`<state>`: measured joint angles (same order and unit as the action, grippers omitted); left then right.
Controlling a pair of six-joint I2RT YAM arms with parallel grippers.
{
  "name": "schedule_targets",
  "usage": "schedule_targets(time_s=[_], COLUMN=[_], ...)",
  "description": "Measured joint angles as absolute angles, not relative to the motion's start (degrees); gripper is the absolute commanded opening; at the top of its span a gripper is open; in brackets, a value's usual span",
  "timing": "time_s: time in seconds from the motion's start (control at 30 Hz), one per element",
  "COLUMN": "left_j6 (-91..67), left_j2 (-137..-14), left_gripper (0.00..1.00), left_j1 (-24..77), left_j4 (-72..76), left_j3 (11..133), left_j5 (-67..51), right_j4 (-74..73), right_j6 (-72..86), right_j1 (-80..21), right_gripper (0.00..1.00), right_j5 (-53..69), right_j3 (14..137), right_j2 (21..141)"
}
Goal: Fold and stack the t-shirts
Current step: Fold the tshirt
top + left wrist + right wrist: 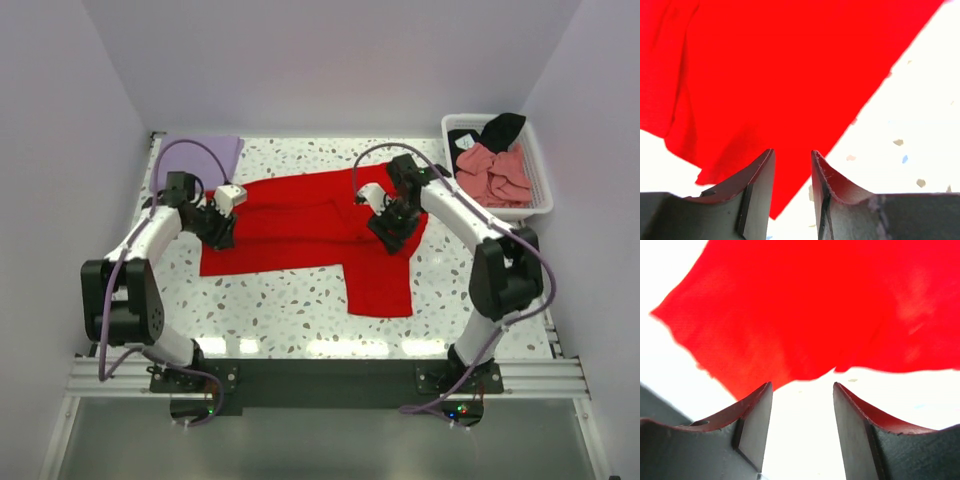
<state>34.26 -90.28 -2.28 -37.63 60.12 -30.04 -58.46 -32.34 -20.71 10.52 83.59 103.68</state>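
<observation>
Here, then, from the cloth outward:

- The red t-shirt (320, 225) lies spread across the middle of the table (280, 310), a wide band running left to right, with one flap hanging toward the near side on its right half.
- Its cloth is creased along the far edge, and its near-left corner lies flat on the speckled top.
- The left gripper (222, 232) sits low at the shirt's left edge. In the left wrist view its fingers (757, 185) stand a narrow way apart, and the red cloth shows through the gap, lying on the table beyond the tips; nothing is seen pinched between them.
- The right gripper (395, 232) sits low over the shirt's right end. In the right wrist view its fingers (855, 420) stand wider apart, with bare white table between them and the cloth's edge just beyond the tips, not gripped.
- A lavender t-shirt (205, 152) lies flat at the far left corner of the table, right next to the red one.
- A white basket (541, 170) stands at the far right. Inside it, a salmon-pink t-shirt (493, 175) is bunched up, and a black t-shirt (497, 130) lies at the far end, one fold poking above the rim.
- Both arms reach in from a dark rail (320, 372) along the near edge, the left arm from the left and the right arm from the right.
</observation>
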Motion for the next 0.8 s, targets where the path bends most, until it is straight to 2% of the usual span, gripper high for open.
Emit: schedule_targets(time_s=[0.17,0.37,0.8], left_j6=[41.45,45.23,46.35], left_j2=[-82.87,-82.54,-82.76], left_gripper=[0.41,0.41,0.41], left_j1=[-2.28,-2.28,-2.28], left_j4=[-43.29,-47.35,-47.18], left_j3=[58.76,54.76,54.52], left_j5=[-32.47,-32.8,-32.71], right_j4=[-62.54,-58.92,-46.26], right_j6=[-39.38,-43.0,-45.04], right_j1=[-22.06,-27.51,-28.82], right_gripper=[0.54,0.54,0.48], right_j5=[12.58,9.04,3.97], right_j3=[73.17,59.7,57.98], right_j2=[92.29,90.78,92.58])
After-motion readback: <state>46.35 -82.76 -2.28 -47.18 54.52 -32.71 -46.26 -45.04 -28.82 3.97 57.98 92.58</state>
